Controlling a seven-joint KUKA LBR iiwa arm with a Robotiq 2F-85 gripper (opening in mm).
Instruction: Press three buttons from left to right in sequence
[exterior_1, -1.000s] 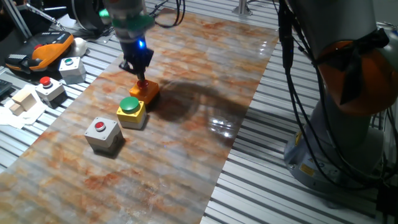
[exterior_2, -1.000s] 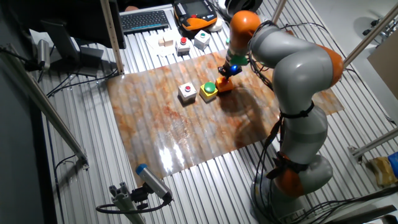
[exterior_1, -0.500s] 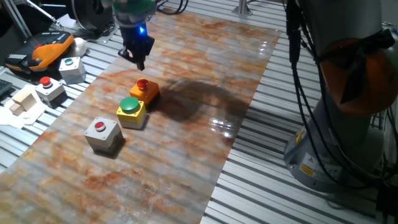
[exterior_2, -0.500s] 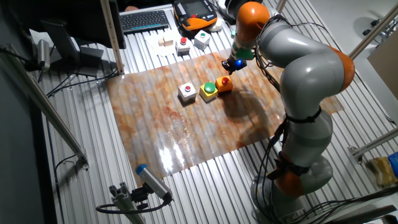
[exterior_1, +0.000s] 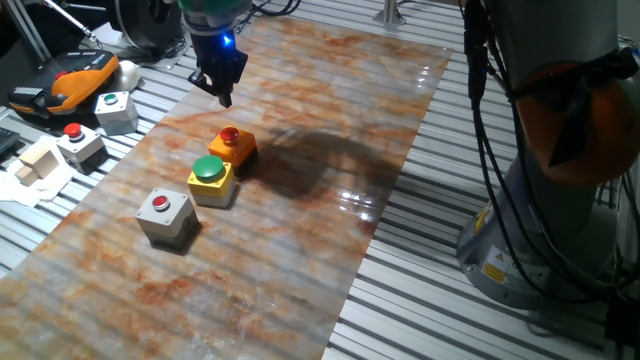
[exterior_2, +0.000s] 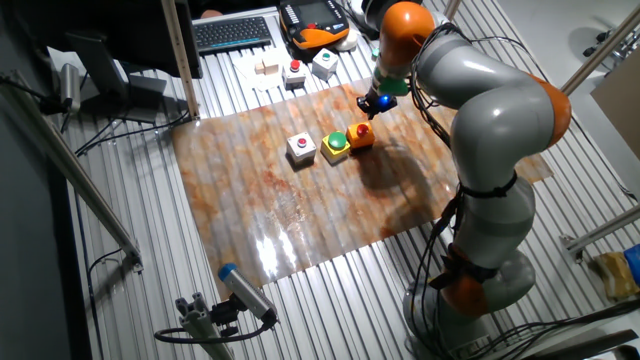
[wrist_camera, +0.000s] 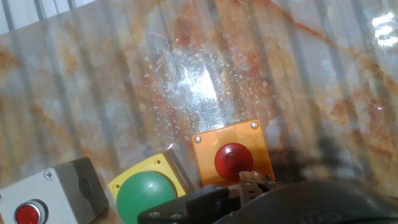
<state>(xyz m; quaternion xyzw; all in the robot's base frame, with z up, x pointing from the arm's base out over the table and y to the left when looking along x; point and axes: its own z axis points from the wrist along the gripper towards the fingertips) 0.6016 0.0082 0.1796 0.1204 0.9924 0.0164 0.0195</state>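
Three button boxes stand in a row on the marbled mat (exterior_1: 300, 230): a grey box with a red button (exterior_1: 165, 215), a yellow box with a larger green button (exterior_1: 211, 180) and an orange box with a red button (exterior_1: 232, 145). They also show in the other fixed view: grey box (exterior_2: 302, 148), yellow box (exterior_2: 336, 145), orange box (exterior_2: 361, 135). My gripper (exterior_1: 225, 98) hangs above and just behind the orange box, clear of it, with a blue light on. In the hand view the fingertips (wrist_camera: 252, 180) meet over the orange box (wrist_camera: 233, 155), holding nothing.
Off the mat's left edge stand a grey box with a green button (exterior_1: 115, 108), a light-grey red-button box (exterior_1: 78, 142), wooden blocks (exterior_1: 35, 165) and an orange-black handset (exterior_1: 75, 80). The arm's base (exterior_1: 560, 170) stands at the right.
One second ago the fingertips were down on the orange box's red button. The gripper has risen and drawn back; it has hardly moved in the last half second.
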